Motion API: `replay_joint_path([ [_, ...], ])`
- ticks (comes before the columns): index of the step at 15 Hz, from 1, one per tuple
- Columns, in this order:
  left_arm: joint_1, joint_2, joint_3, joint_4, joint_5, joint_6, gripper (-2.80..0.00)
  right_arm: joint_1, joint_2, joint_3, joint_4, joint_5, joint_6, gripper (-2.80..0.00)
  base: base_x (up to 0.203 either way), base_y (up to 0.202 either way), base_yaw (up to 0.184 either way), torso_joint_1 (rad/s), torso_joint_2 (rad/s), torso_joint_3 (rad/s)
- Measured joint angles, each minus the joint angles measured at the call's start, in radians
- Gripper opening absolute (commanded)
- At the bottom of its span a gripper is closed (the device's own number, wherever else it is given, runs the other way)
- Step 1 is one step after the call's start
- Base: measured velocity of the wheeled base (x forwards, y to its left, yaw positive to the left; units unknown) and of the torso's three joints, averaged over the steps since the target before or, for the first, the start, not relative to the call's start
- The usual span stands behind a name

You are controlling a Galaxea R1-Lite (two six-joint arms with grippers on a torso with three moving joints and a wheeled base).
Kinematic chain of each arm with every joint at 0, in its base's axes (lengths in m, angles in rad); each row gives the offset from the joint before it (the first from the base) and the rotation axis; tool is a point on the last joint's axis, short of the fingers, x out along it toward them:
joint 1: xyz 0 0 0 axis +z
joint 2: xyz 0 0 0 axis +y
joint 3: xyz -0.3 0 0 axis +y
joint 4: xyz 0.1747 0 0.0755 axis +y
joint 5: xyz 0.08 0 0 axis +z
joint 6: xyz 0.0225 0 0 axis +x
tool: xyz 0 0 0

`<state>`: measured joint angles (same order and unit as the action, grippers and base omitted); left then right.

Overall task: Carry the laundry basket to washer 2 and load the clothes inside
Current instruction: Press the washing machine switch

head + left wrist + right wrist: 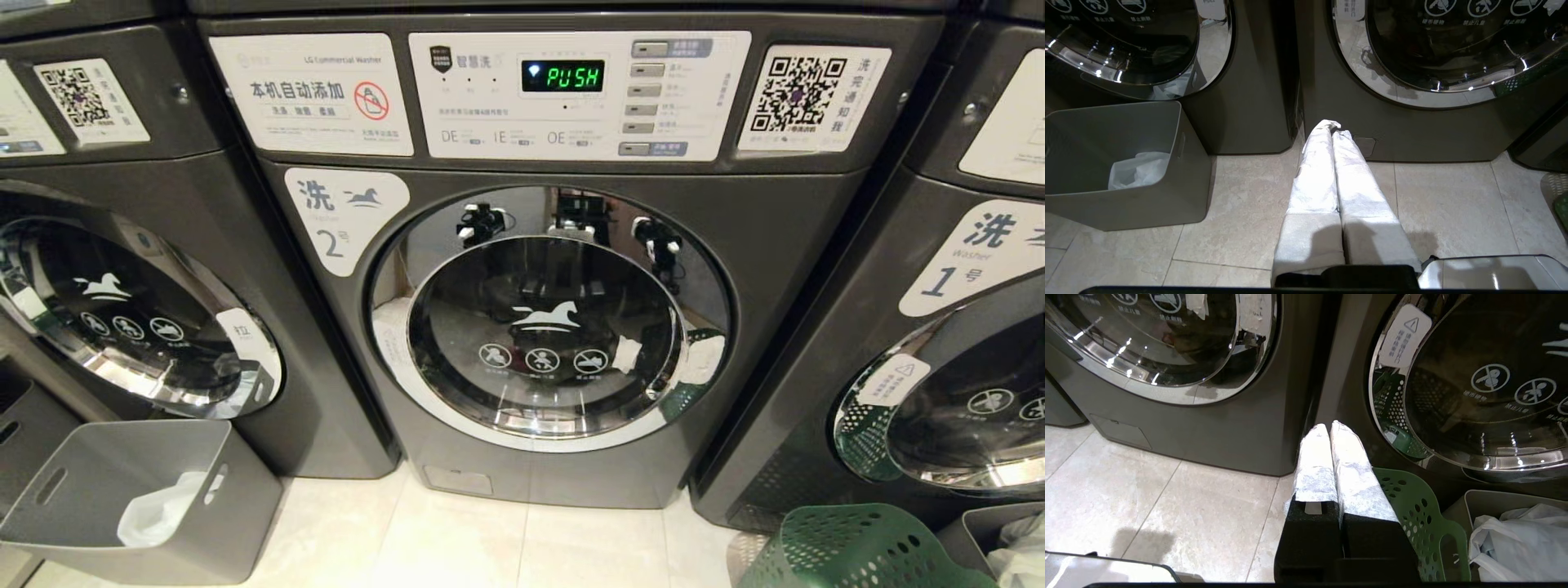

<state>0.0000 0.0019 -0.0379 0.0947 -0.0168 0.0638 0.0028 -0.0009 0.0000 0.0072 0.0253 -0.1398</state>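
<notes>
Facing washer 2 (522, 327), round chrome-ringed glass door; perforated green laundry basket (857, 547) beside

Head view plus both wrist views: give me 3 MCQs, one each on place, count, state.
1. Where does the laundry basket stand?
A. On the floor in front of the washer labelled 1
B. Inside washer 2
C. Left of the grey bin

2. How many washer doors show in the head view?
A. One
B. Two
C. Three

3. What state is washer 2's door in?
A. Wide open
B. Shut
C. Removed

Key: 1 A, its green rim sits low on the right below the "1" label. 2 C, one door per washer. 3 B, the chrome ring lies flush with the front.
</notes>
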Motion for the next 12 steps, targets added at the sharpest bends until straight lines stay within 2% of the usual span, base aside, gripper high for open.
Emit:
replay_joint_path([
  [12,0.0,0.0,-0.001,0.0,0.0,0.0,-2.8,0.0,0.0,0.0,0.0,0.0,0.0,-2.8,0.0,0.0,0.0,0.174,-0.48,-0.307],
])
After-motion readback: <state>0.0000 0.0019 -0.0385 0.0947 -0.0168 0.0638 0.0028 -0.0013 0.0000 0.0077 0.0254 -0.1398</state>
